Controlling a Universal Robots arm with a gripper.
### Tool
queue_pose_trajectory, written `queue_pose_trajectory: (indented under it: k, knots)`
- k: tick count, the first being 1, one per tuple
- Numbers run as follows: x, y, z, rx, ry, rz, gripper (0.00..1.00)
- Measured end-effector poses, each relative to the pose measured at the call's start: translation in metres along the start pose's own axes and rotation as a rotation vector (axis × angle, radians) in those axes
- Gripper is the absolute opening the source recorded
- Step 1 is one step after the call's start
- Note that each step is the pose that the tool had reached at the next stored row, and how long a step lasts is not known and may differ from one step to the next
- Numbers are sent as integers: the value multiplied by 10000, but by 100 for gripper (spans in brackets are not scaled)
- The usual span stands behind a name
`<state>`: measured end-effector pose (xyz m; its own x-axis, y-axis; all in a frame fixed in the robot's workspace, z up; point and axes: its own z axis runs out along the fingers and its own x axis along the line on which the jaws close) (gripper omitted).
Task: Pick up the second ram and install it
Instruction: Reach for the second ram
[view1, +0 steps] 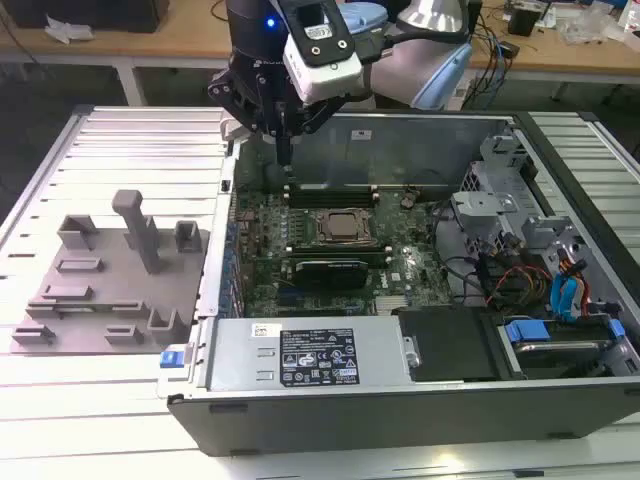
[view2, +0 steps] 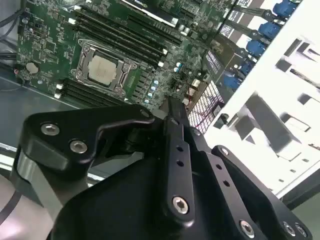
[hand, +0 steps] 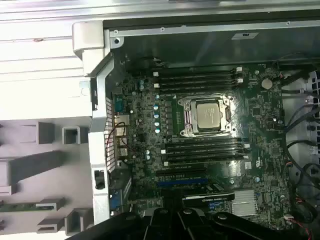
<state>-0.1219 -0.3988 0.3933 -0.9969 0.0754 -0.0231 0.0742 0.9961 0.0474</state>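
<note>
Second ram (hand: 20, 205) on grey holder plate (hand: 45, 187), well apart from gripper (view1: 286, 165)

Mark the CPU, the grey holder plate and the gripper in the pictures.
CPU (hand: 207, 114), first wrist view, centre of its metal lid.
grey holder plate (view1: 105, 283), exterior view, bare flat base.
gripper (view1: 284, 155), exterior view, its lower tip.

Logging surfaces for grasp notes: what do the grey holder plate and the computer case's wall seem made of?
The holder plate looks like matte grey plastic: uniform dull colour, blocky moulded or printed pegs, no glints. The case wall looks like bare sheet metal: smooth grey, folded edges, soft sheen.
</note>
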Motion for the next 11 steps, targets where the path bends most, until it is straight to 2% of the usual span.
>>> queue_pose_trajectory:
  k: [1,2,6,9,11]
  knots:
    - [39,-3,-2,0,0,0,8]
    - [185,-14,-5,-1,-2,-3,8]
    - [523,-39,-11,-4,-11,-2,8]
    - [640,-48,-2,-6,-11,-1,8]
    - [751,-57,14,-8,-11,0,8]
